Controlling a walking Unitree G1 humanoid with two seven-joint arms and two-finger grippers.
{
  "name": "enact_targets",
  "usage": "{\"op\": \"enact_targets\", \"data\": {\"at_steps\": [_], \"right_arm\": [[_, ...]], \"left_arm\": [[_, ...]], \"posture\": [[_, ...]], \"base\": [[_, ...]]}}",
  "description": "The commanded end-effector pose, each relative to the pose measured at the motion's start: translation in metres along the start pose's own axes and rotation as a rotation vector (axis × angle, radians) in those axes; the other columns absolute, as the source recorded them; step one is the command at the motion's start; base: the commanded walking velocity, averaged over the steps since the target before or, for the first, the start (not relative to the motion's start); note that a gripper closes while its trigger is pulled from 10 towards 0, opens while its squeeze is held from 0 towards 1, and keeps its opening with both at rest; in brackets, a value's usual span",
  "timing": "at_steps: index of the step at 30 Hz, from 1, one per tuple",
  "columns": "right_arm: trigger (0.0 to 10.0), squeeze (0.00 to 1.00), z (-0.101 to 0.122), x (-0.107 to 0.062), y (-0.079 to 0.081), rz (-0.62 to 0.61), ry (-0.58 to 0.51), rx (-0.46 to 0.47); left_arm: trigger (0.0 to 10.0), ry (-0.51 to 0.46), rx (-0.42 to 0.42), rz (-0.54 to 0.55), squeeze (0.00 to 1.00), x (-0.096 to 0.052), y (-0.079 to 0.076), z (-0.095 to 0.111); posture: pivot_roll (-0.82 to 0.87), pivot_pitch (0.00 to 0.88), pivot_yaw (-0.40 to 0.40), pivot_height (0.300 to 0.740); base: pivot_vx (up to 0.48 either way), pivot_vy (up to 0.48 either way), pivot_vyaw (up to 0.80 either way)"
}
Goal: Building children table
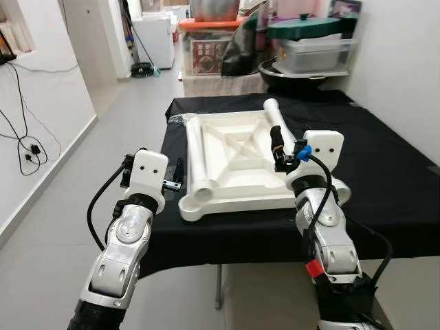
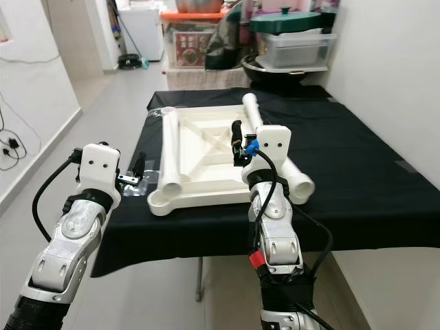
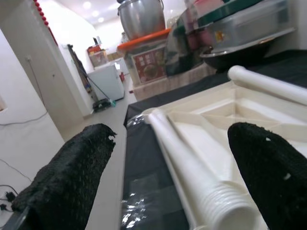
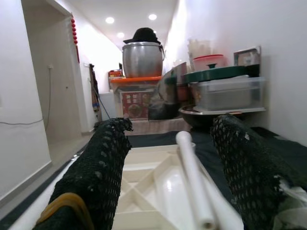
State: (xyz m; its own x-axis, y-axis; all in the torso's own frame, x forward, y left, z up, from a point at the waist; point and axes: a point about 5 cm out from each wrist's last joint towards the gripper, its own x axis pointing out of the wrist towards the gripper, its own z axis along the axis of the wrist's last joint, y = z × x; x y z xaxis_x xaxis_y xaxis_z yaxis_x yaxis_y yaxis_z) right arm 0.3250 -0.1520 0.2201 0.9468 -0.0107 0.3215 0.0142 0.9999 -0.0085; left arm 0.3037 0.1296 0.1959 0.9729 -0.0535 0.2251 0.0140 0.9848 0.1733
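Right now we face a white tabletop (image 1: 237,161) lying upside down on the black-draped table (image 1: 385,165), its ribbed underside up and its near corner socket at about 7 o'clock from its centre. Three white legs rest on it. One leg (image 1: 198,155) lies along the tabletop's left edge, long axis running 12 to 6, threaded end toward us. The other two run along the right side, far ends pointing toward 11 o'clock, one near end showing just right of our right wrist.

Our left gripper (image 1: 179,172) hovers over the cloth just beside the tabletop's left edge, forearm raised from 7 o'clock, fingers (image 3: 72,177) spread apart on nothing. Our right gripper (image 1: 277,148) sits above the tabletop's right part, forearm rising from 5 o'clock, fingers (image 4: 103,167) parted and empty, the right legs lying between them in the wrist view.
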Motion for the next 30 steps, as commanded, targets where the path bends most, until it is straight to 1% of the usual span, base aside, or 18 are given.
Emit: {"op": "enact_targets", "data": {"at_steps": [1, 3, 6, 7, 9, 10, 11, 12, 14, 17, 18, 20, 23, 25, 27, 28, 29, 30], "right_arm": [[10.0, 0.00, 0.000, 0.001, 0.001, -0.002, 0.004, 0.007], [10.0, 0.00, 0.000, 0.002, 0.001, -0.001, 0.005, 0.006], [10.0, 0.00, -0.003, 0.003, -0.001, 0.003, 0.013, 0.003], [10.0, 0.00, -0.003, 0.003, -0.001, 0.003, 0.013, 0.003], [10.0, 0.00, -0.004, 0.002, -0.002, 0.003, 0.020, 0.003], [10.0, 0.00, -0.005, 0.002, -0.002, 0.004, 0.023, 0.008], [10.0, 0.00, -0.005, 0.002, -0.002, 0.002, 0.024, 0.010], [10.0, 0.00, -0.005, 0.002, -0.002, 0.002, 0.024, 0.010], [10.0, 0.00, -0.005, 0.001, -0.003, 0.001, 0.022, 0.011], [10.0, 0.00, -0.004, 0.001, -0.003, 0.002, 0.019, 0.009], [10.0, 0.00, -0.004, 0.001, -0.004, 0.000, 0.019, 0.007], [10.0, 0.00, -0.003, 0.002, -0.005, -0.003, 0.020, 0.006], [10.0, 0.00, -0.003, 0.002, -0.005, -0.003, 0.020, 0.006], [10.0, 0.00, -0.002, 0.002, -0.007, -0.005, 0.018, 0.003], [10.0, 0.00, 0.000, 0.002, -0.007, -0.005, 0.017, 0.002], [10.0, 0.00, 0.000, 0.002, -0.007, -0.005, 0.017, 0.002], [10.0, 0.00, 0.000, 0.001, -0.006, -0.002, 0.016, 0.003], [10.0, 0.00, 0.000, 0.001, -0.006, -0.002, 0.016, 0.003]], "left_arm": [[10.0, 0.005, 0.007, -0.001, 0.00, 0.002, 0.001, 0.000], [10.0, 0.007, 0.003, 0.001, 0.00, 0.002, 0.002, -0.001], [10.0, 0.036, -0.073, -0.001, 0.00, -0.002, 0.001, -0.004], [10.0, 0.036, -0.073, -0.001, 0.00, -0.002, 0.001, -0.004], [10.0, 0.053, -0.148, 0.020, 0.00, -0.004, 0.003, -0.007], [10.0, 0.058, -0.148, 0.021, 0.00, -0.005, 0.004, -0.008], [10.0, 0.075, -0.183, 0.019, 0.00, -0.007, 0.006, -0.012], [10.0, 0.075, -0.183, 0.019, 0.00, -0.007, 0.006, -0.012], [10.0, 0.085, -0.220, 0.016, 0.00, -0.008, 0.011, -0.016], [10.0, 0.078, -0.228, 0.020, 0.00, -0.009, 0.015, -0.017], [10.0, 0.082, -0.248, 0.022, 0.00, -0.007, 0.021, -0.019], [10.0, 0.087, -0.280, 0.012, 0.00, -0.006, 0.026, -0.022], [10.0, 0.081, -0.288, -0.001, 0.00, -0.005, 0.028, -0.023], [10.0, 0.117, -0.355, 0.048, 0.00, -0.002, 0.038, -0.032], [10.0, 0.169, -0.448, 0.055, 0.00, 0.003, 0.038, -0.042], [10.0, 0.169, -0.448, 0.055, 0.00, 0.003, 0.038, -0.042], [10.0, 0.177, -0.487, 0.035, 0.00, 0.005, 0.035, -0.044], [10.0, 0.177, -0.487, 0.035, 0.00, 0.005, 0.035, -0.044]], "posture": [[0.04, 0.000, 0.024, 0.740], [0.04, 0.000, 0.025, 0.740], [0.05, 0.000, 0.024, 0.740], [0.05, 0.000, 0.024, 0.740], [0.05, 0.000, 0.025, 0.740], [0.05, 0.000, 0.025, 0.740], [0.05, 0.000, 0.025, 0.740], [0.05, 0.000, 0.025, 0.740], [0.05, 0.000, 0.023, 0.740], [0.05, 0.000, 0.021, 0.740], [0.05, 0.000, 0.016, 0.740], [0.05, 0.000, 0.016, 0.740], [0.05, 0.000, 0.016, 0.740], [0.05, 0.010, 0.008, 0.740], [0.04, 0.021, 0.010, 0.740], [0.04, 0.021, 0.010, 0.740], [0.03, 0.028, 0.015, 0.740], [0.03, 0.028, 0.015, 0.740]], "base": [[0.000, -0.465, 0.00], [0.000, -0.461, 0.00], [0.000, 0.000, 0.00], [0.000, 0.000, 0.00], [0.000, 0.000, 0.00], [0.000, 0.000, 0.00], [0.000, 0.000, 0.00], [0.000, 0.000, 0.00], [0.000, 0.000, 0.00], [0.000, 0.000, 0.00], [0.000, 0.000, 0.00], [0.000, 0.000, 0.00], [0.000, 0.000, 0.00], [0.000, 0.000, 0.00], [0.000, 0.000, 0.00], [0.000, 0.000, 0.00], [0.000, 0.000, 0.00], [0.000, 0.000, 0.00]]}}
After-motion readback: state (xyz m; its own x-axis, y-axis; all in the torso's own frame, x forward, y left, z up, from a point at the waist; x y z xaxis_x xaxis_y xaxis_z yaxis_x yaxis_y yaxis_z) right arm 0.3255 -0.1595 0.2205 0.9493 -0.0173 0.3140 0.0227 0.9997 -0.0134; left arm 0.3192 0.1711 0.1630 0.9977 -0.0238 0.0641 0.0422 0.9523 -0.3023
